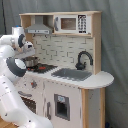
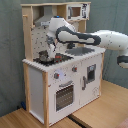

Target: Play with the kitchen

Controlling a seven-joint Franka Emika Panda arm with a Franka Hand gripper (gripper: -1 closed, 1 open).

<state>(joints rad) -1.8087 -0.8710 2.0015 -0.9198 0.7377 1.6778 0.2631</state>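
White and light-wood kitchen stands upright.

Grey curtain as backdrop in both exterior views; wooden tabletop in the second exterior view.
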